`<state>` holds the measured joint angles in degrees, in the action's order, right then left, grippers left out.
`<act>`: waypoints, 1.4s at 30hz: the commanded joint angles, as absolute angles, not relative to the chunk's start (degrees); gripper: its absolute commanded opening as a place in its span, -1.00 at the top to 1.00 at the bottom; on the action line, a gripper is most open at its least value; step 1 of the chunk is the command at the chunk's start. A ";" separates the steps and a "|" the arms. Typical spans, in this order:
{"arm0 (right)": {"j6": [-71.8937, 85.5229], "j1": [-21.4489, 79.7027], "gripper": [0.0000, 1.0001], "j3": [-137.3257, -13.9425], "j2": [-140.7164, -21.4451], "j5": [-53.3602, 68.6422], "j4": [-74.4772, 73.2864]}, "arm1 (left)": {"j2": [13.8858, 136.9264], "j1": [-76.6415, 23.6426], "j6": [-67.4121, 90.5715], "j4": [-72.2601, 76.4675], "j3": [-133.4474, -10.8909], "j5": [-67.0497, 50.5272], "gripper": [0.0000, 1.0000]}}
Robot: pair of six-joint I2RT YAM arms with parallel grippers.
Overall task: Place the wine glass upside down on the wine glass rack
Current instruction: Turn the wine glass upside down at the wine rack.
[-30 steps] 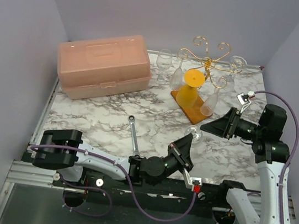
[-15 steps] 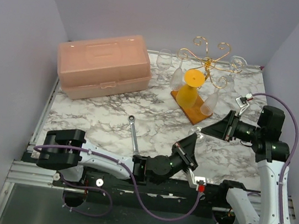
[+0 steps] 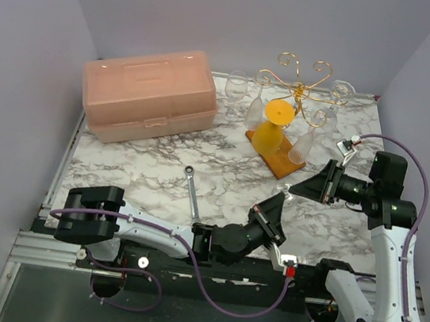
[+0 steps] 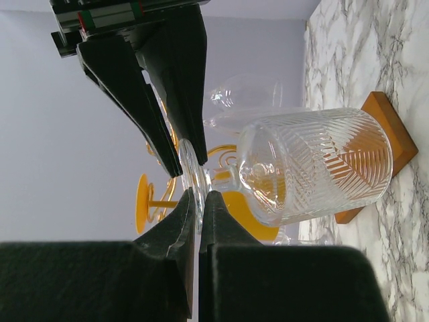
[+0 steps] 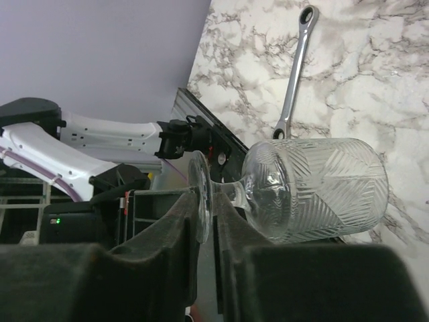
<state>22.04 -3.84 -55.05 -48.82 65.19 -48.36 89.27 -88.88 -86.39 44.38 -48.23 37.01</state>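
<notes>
**A:** How are the arms set?

**B:** The left arm (image 3: 156,237) lies low along the near edge and stretches to the right. The left end effector (image 4: 198,198) is pinched on the foot of the wine glass (image 3: 283,191). The right arm (image 3: 396,242) stands tall and bends back leftward. The right end effector (image 5: 204,201) is closing on that same foot from the opposite side.

**A:** And the glass itself?

**B:** It is upside down in the air over the near right of the counter (image 3: 142,167), in front of the wine glass rack (image 3: 285,167) and apart from it.

**A:** What differs from a second ago?

**B:** The left arm has reached slightly further right, and the glass has gone with it. The right arm has shifted a little. The rack, box and wrench lie as before.

**A:** What's the count?

**B:** There are two arms, one rack, one pink box (image 3: 148,94) and one wrench (image 3: 193,192). One yellow glass (image 3: 270,133) is upside down at the rack. I make out four clear glasses (image 3: 236,85) around the rack besides the held one. Whether there are more I cannot tell.
</notes>
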 commanded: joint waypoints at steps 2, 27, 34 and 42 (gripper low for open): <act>21.57 -3.91 0.74 -56.17 -48.85 65.40 -50.72 | 89.58 -88.70 -87.65 47.16 -51.06 35.14 1.00; 22.10 -11.24 0.99 -55.51 -47.20 57.16 -52.07 | 78.75 -93.98 -76.83 61.29 -41.80 43.73 -0.93; 18.69 -13.09 0.99 -58.45 -48.76 49.49 -55.46 | 58.63 -90.97 -40.66 20.61 -44.46 41.27 -0.97; 15.66 -16.88 0.99 -61.95 -52.17 47.35 -58.20 | 40.46 -77.80 -21.75 -3.94 -45.11 31.70 -0.97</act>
<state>18.15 -15.09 -58.37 -51.40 48.93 -56.40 47.05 -83.94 -36.12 14.46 -44.42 37.87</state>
